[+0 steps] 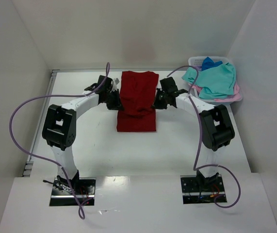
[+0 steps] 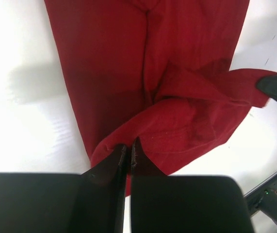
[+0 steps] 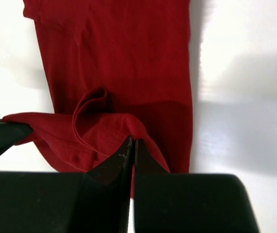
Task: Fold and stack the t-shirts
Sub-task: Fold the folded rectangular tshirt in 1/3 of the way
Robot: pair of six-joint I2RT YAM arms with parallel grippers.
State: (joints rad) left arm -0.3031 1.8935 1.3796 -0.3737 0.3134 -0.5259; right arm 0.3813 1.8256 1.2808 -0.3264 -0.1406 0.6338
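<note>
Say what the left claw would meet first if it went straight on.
The dark red t-shirt: the left claw is shut on its raised fold, with more cloth ahead. The right claw looks off that line; depth unclear.

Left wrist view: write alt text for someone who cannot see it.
The left pincer, shut, pinches a lifted edge of a dark red t-shirt at bottom centre. The rest of the shirt lies flat up the frame on a white table. At the right edge, the dark tip of the right pincer meets the same lifted fold.
</note>
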